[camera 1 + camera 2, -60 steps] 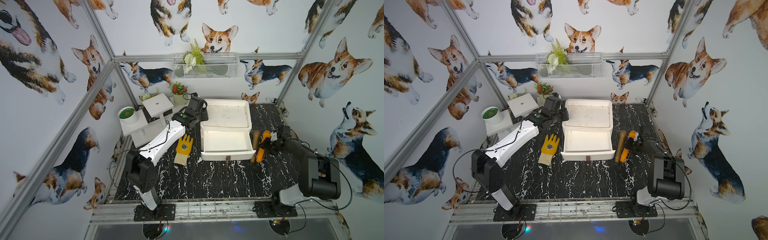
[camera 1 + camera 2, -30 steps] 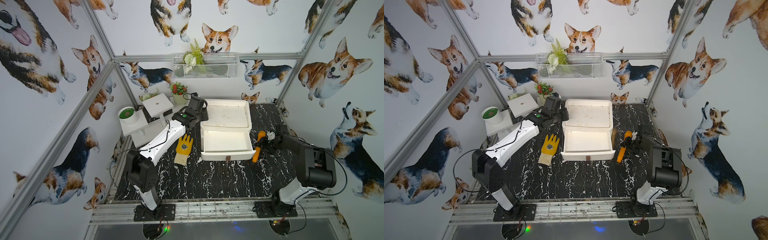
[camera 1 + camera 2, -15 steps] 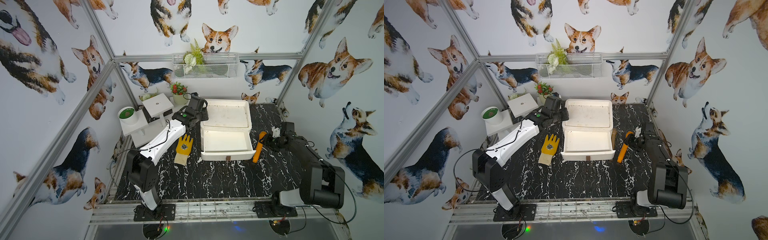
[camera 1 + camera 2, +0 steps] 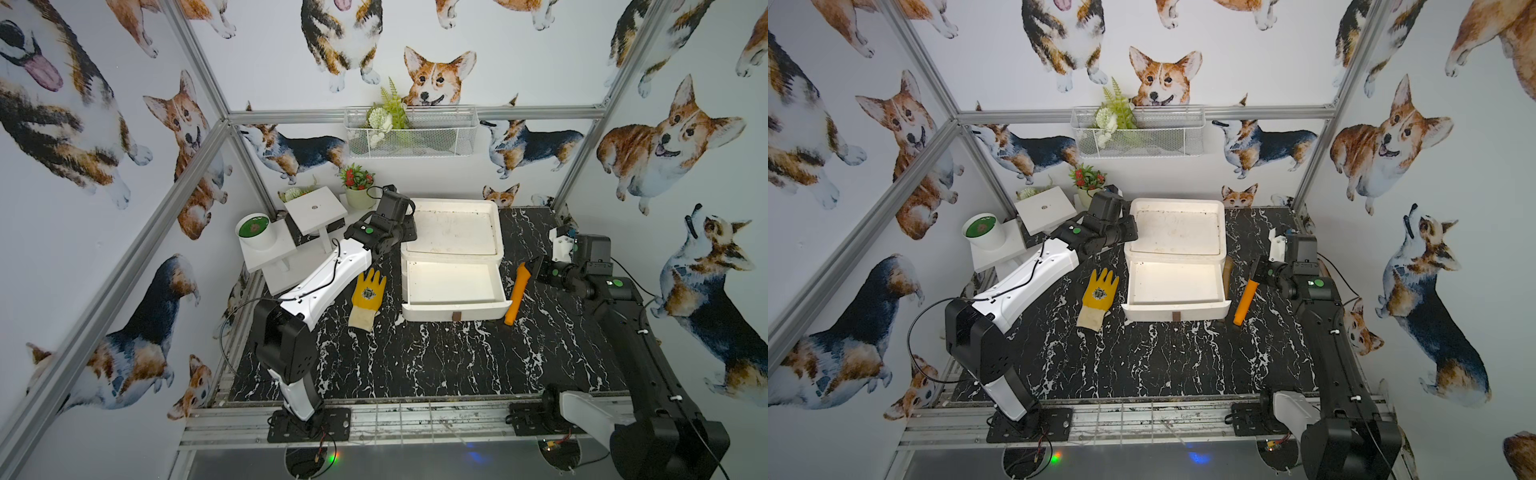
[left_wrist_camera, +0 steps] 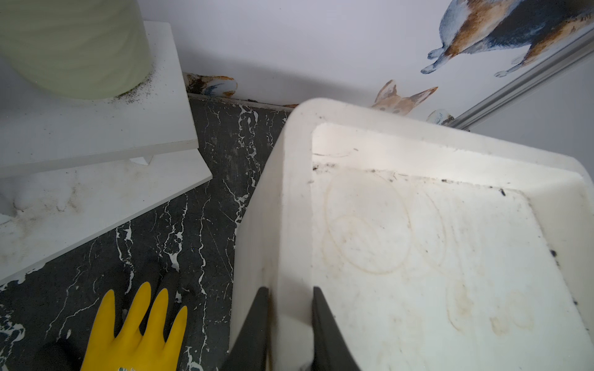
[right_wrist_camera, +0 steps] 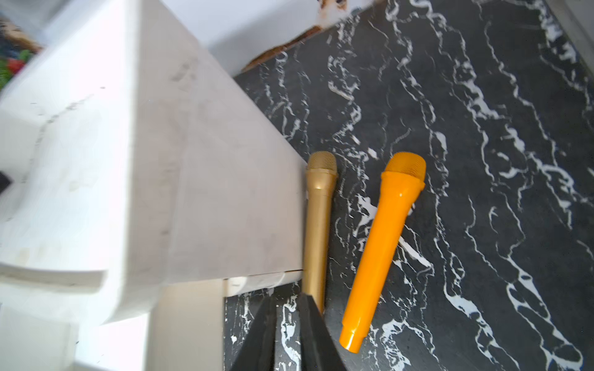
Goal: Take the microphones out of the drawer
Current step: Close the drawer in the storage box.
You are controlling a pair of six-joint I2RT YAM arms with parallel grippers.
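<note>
The black marble-pattern tabletop (image 4: 415,365) carries a white plastic drawer cabinet (image 4: 500,232). Its pull-out drawer (image 4: 490,309) stands open toward 6 o'clock and is empty. The left gripper (image 5: 289,290) is clenched on the cabinet rim.

The right gripper (image 6: 287,298) has just let go and backed off, its jaws drawn together on nothing. The orange plastic microphone (image 4: 516,293) now lies flat on the tabletop at 3 o'clock of the drawer, just beside it, so removal appears complete.

The microphone's long axis runs roughly 12-to-6, with the grille toward 12 o'clock. A gold microphone (image 6: 318,231) lies against the cabinet side.
</note>
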